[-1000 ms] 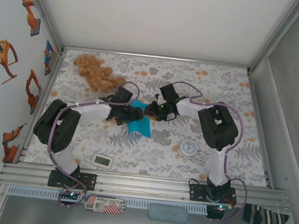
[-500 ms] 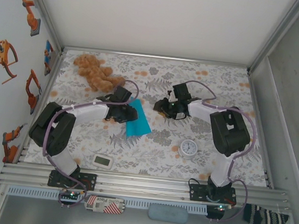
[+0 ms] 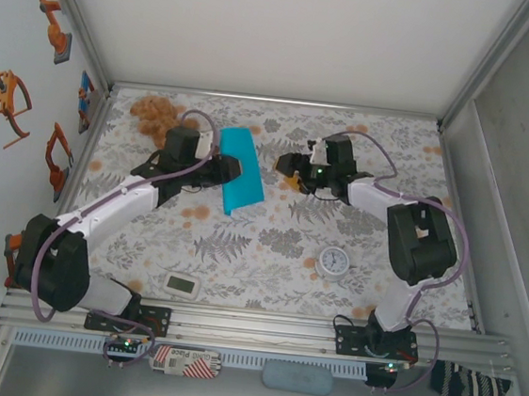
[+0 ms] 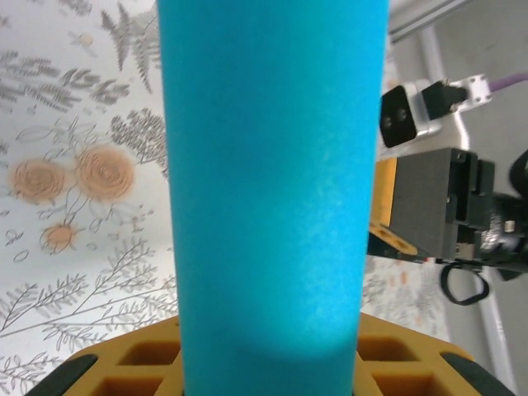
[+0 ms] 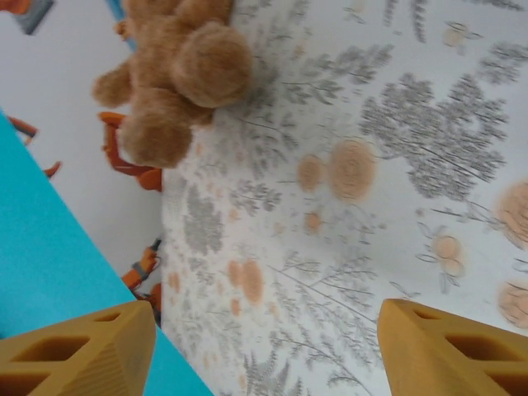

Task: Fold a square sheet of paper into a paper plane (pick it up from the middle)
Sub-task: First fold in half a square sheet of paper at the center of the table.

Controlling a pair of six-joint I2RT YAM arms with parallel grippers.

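The square sheet of paper (image 3: 241, 174), turquoise blue, is folded into a long narrow band and held above the table left of centre. My left gripper (image 3: 227, 168) is shut on its left edge. In the left wrist view the paper (image 4: 272, 181) runs up from between the yellow fingers (image 4: 107, 371), hiding the middle of my left gripper (image 4: 268, 367). My right gripper (image 3: 288, 165) hangs open just right of the paper, apart from it. In the right wrist view my right gripper (image 5: 264, 346) has nothing between its widely spread fingers, and the paper (image 5: 49, 264) shows at the left.
A brown teddy bear (image 3: 159, 116) (image 5: 177, 74) lies at the far left, close behind my left arm. A small round white clock (image 3: 335, 260) sits right of centre, and a white rectangular gadget (image 3: 182, 285) near the front edge. Walls enclose the table.
My right gripper has let go of the paper, opened and risen toward the far side. My left gripper has closed on the paper and carried it up and toward the far side.
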